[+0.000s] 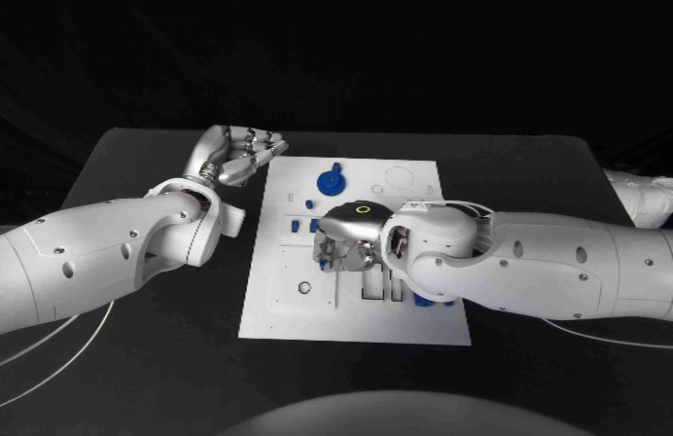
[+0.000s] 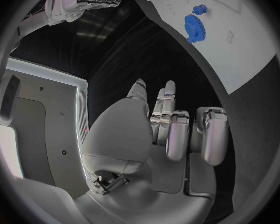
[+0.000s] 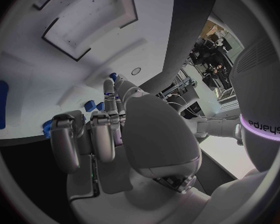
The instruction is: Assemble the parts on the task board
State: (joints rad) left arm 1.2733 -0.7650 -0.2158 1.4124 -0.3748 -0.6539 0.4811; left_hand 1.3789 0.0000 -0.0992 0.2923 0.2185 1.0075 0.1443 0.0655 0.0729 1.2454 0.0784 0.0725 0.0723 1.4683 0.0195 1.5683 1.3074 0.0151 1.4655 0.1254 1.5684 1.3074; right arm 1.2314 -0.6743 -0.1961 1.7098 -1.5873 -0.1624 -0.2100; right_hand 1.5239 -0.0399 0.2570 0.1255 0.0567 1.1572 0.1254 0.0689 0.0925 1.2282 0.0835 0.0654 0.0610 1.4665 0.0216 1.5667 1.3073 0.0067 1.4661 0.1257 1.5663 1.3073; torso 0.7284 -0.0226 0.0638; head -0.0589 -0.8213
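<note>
Board: the white task board (image 1: 421, 319) lies flat in the middle of the black desk (image 1: 126, 163), with its long side running away from the robot.
Parts: a blue gear (image 1: 331, 180) sits near the far left corner of the board; small blue pieces (image 1: 298, 227) lie along the left side; more blue pieces (image 1: 424, 301) show at the slots under the right arm.
Right hand: the right hand (image 1: 351, 236) is over the middle of the board, palm down, fingers curled toward the surface. In the right wrist view, small blue pieces (image 3: 90, 105) lie just beside its fingertips (image 3: 109, 87). I cannot tell if it has hold of one, because the hand itself hides the contact.
Left hand: the left hand (image 1: 238, 154) is beside the far left edge of the board, above the desk. Its fingers are bent inward and it holds nothing.
Key relation: the gear lies just to the right of the left hand, close to it, so the left hand is nearer to the gear; the pieces in the middle belong to the right hand.
Step, as I judge: the right hand is working on a small piece in the middle; most parts seem not yet assembled.
Risk: a small piece can slip under the fingertips.
</note>
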